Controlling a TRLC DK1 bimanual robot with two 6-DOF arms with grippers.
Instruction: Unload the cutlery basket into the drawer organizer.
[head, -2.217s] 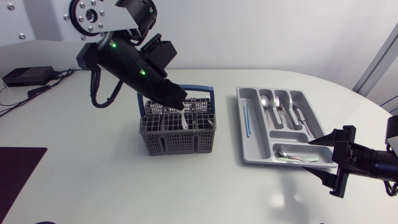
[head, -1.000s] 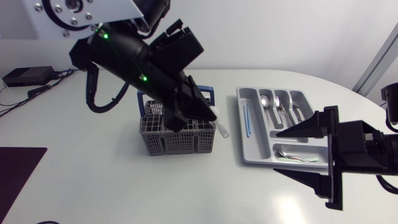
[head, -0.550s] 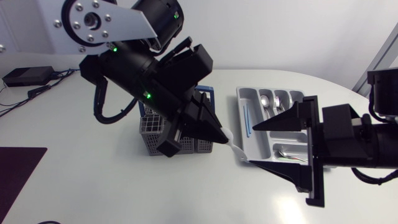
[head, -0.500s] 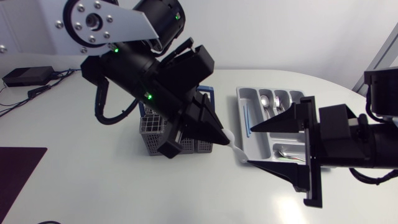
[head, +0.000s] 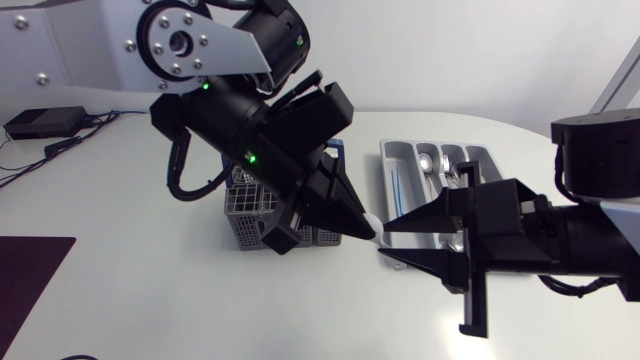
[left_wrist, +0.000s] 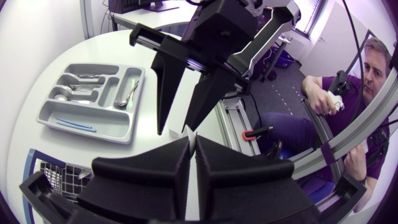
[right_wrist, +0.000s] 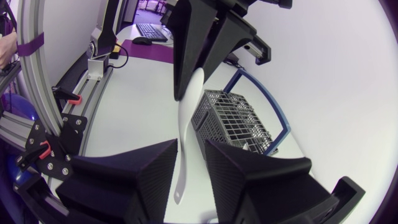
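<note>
Cutlery, one long white piece (right_wrist: 185, 124), hung in the air between the basket (head: 243, 212) and the drawer organizer (left_wrist: 46, 118). My left hand (left_wrist: 193, 146) was pinching it by one end. My right hand (head: 384, 238) was spread, with one finger on each side of the piece, and as far as I could see it was not squeezing it yet. I think this was a pass from one hand to the other. Some spoons (left_wrist: 71, 93) and two thin blue sticks (left_wrist: 71, 122) already lay in the organizer, so part of the job was done. My left arm hid most of the basket, so I could not tell what was left inside. Both stood on the counter (head: 120, 290).
</note>
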